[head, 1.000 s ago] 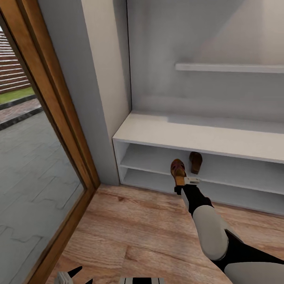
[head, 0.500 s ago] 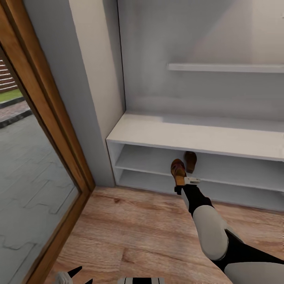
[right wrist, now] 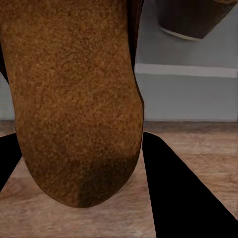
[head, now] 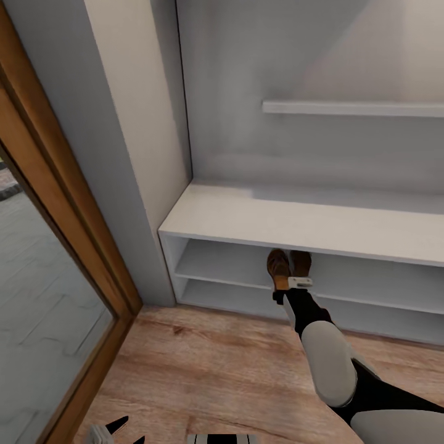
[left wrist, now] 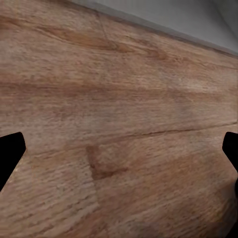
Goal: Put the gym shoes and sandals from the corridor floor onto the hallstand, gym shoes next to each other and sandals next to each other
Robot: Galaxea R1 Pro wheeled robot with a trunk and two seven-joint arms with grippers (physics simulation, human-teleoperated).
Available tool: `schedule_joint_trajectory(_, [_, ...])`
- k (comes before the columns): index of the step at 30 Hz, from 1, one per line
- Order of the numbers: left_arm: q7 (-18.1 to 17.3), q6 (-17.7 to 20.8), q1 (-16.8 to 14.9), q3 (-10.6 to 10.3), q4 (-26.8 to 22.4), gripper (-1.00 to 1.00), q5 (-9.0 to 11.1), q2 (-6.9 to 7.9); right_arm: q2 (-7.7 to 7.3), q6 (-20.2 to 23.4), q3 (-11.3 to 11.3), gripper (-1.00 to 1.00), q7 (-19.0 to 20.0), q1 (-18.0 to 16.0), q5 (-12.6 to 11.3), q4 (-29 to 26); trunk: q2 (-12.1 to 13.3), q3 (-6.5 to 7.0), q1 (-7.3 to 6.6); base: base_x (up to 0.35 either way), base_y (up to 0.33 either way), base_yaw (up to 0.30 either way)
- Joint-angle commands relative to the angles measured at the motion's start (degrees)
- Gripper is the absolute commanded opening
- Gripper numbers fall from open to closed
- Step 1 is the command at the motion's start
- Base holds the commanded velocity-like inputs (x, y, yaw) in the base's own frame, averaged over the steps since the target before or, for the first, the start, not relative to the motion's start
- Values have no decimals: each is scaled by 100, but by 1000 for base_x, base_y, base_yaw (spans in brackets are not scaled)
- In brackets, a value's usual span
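1. My right gripper [head: 285, 285] is pinching one sandal [head: 278, 266] by its heel end, holding it at the front edge of the hallstand's [head: 246, 216] upper open shelf.
2. The other sandal [head: 301, 261] already lies on that shelf, just beside the held one, so I judge this pair nearly done.
3. My left gripper [left wrist: 119, 158] is spread, carrying nothing, over the corridor floor [head: 203, 370].
4. The gym shoes are yet to be fetched, I reckon.

right arm [head: 327, 354] extended, gripper [right wrist: 79, 148] apparently clamped
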Motion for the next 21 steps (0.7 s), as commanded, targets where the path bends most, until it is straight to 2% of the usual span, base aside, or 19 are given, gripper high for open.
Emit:
schedule_joint_trajectory(1, [-23, -28, -4, 11, 7, 100, 6, 0, 6, 22, -22, -100, -7, -4, 7, -8, -2, -5, 2, 333, 0, 0])
schedule_joint_trajectory(5, [-23, -28, -4, 11, 7, 100, 6, 0, 6, 22, -22, -100, -6, -4, 7, -8, -2, -5, 2, 307, 0, 0])
schedule_joint_trajectory(13, [-23, -30, -4, 8, 7, 100, 6, 0, 6, 22, -22, -100, -6, -4, 7, -21, -2, -5, 2, 62, 0, 0])
schedule_joint_trajectory(21, [-23, -28, -4, 10, 7, 100, 6, 0, 6, 22, -22, -100, -8, -4, 7, -23, -2, -5, 2, 195, 0, 0])
